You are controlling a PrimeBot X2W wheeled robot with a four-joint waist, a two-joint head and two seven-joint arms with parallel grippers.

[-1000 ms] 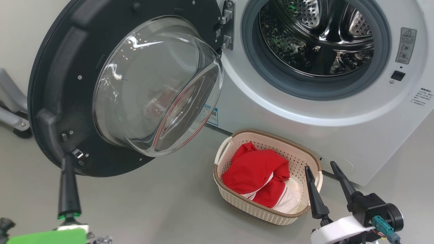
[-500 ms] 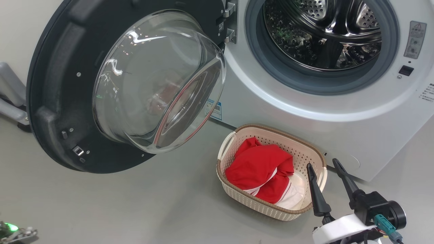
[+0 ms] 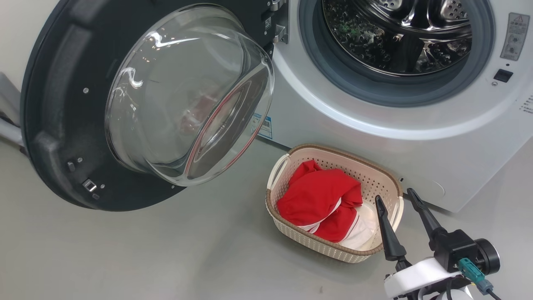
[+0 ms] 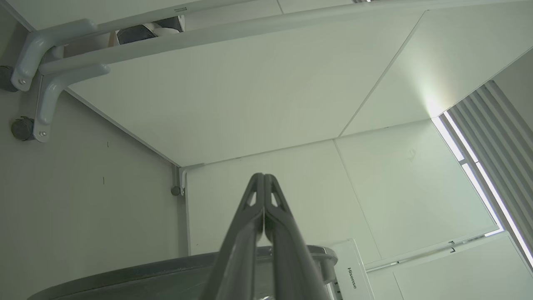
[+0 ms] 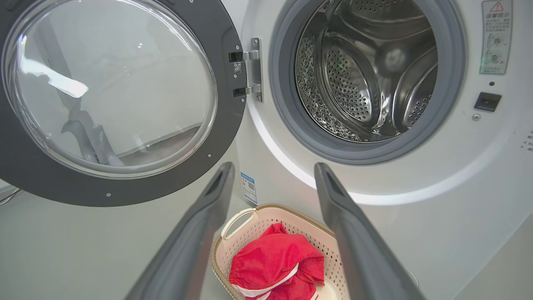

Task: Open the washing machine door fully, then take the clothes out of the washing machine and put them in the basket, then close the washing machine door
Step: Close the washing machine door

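In the head view the door [image 3: 50, 125] is seen swung wide to the left of the machine [image 3: 374, 141], and no garment can be made out in the steel drum [image 3: 395, 37]. The clothes [image 3: 318, 200], red with white trim, lie in the basket [image 3: 333, 151] on the floor just before the machine. The unloading is therefore judged done and the closing of the door is the step in hand. The right tool [image 3: 394, 194] is held open and empty at the basket's right end. A blue sticker [image 3: 263, 127] and a grey warning label [image 3: 515, 36] are fixed to the machine's front, but their print is too small to be read. In the left wrist view the left tool [image 4: 263, 183] is shown closed on nothing, its fingers pressed together and pointed past the door's dark edge toward pale wall panels. "Hisense" [image 4: 352, 278] can be read on the machine's white top. In the right wrist view the open fingers frame the basket and the drum mouth. A red triangle is seen on the warning label and a small code tag [image 5: 237, 67] by the hinge; neither can be read. For the next move, a tool would have to be set against the door's left, free edge, and the door pushed rightward until latched.
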